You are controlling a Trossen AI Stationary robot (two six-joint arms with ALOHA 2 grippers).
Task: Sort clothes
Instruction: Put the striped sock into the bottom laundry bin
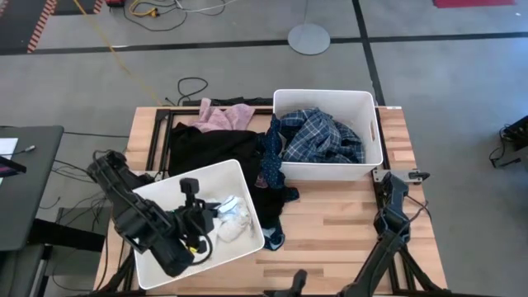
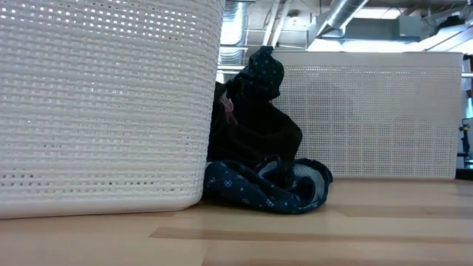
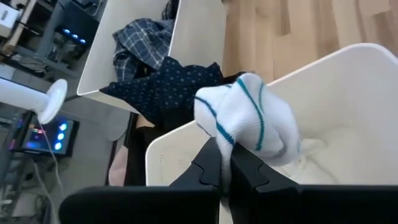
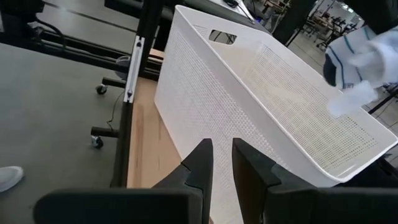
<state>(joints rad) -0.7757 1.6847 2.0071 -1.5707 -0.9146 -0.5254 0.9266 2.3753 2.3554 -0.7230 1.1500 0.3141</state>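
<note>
My left gripper (image 3: 231, 160) hovers over the near-left white bin (image 1: 252, 206), shut on a white sock with teal stripes (image 3: 249, 118). More white socks (image 3: 323, 149) lie on that bin's floor. A blue-white plaid shirt (image 1: 318, 136) fills the far-right white bin (image 1: 326, 93). A dark blue patterned piece (image 1: 271, 165) hangs over that bin's left wall, and its lower end lies on the table (image 2: 266, 188). A black garment (image 1: 206, 144) and a pink garment (image 1: 224, 115) lie at the far left. My right gripper (image 4: 222, 155) waits near the middle of the table's near edge, its fingers narrowly apart around nothing. My left gripper pinches the sock between its two fingers at a bunched end (image 3: 227, 146); which end it is cannot be told. The fingers slant down from the table's near left. The sock bulges out past the fingertips, lifted clear above the bin's floor.
Bare wooden tabletop (image 1: 346, 223) lies between the two bins and the near right edge. In the low view the near bin's perforated wall (image 2: 103, 103) fills the left side. In the right wrist view, a white bin (image 4: 261, 93) stands close ahead of my right gripper.
</note>
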